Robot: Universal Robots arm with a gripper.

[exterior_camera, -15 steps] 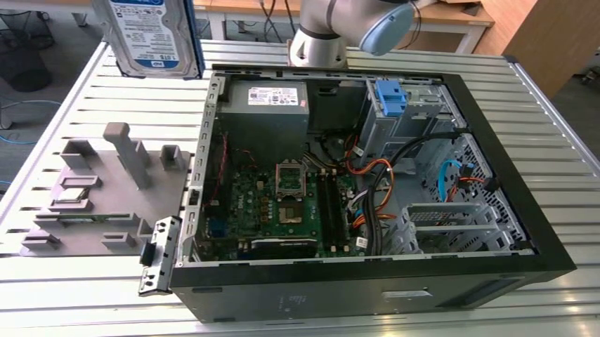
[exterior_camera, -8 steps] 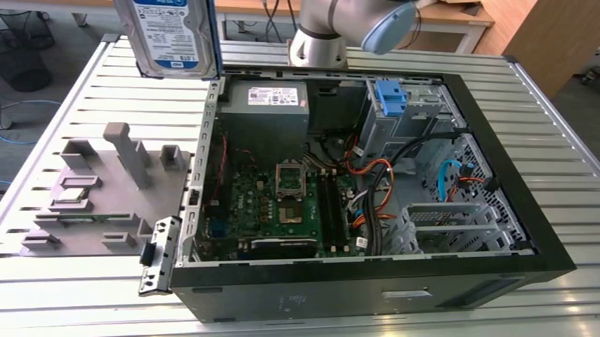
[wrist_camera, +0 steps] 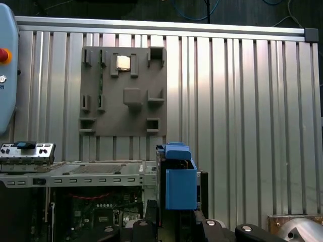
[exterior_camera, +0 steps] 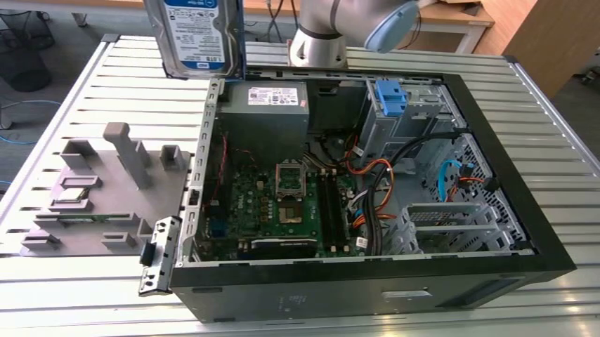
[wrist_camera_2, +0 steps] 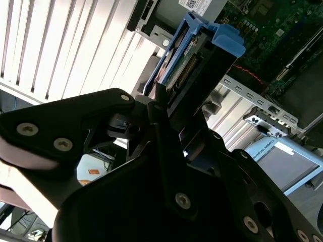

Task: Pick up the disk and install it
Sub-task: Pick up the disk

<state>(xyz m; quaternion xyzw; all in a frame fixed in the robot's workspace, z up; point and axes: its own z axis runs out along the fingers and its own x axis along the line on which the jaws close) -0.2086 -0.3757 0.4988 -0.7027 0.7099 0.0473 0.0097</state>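
The disk [exterior_camera: 201,35] hangs upright in the air at the exterior view's upper left, above the far left corner of the open computer case [exterior_camera: 375,284]. Its white-and-blue label faces the camera. In the second wrist view my gripper [wrist_camera_2: 169,113] is shut on the disk [wrist_camera_2: 202,50], black fingers [wrist_camera_2: 126,103] clamping its upper end, the blue carrier frame sticking out beyond them. The first wrist view shows the disk [wrist_camera: 179,184] end-on above the case's edge, with the gripper [wrist_camera: 174,222] just behind it.
Inside the case are a grey power-supply box [exterior_camera: 264,105], a motherboard [exterior_camera: 281,203], cables and a drive bay holding a blue bracket [exterior_camera: 389,95]. A grey fixture plate [exterior_camera: 94,203] lies on the slatted table left of the case. The arm's base [exterior_camera: 319,42] stands behind.
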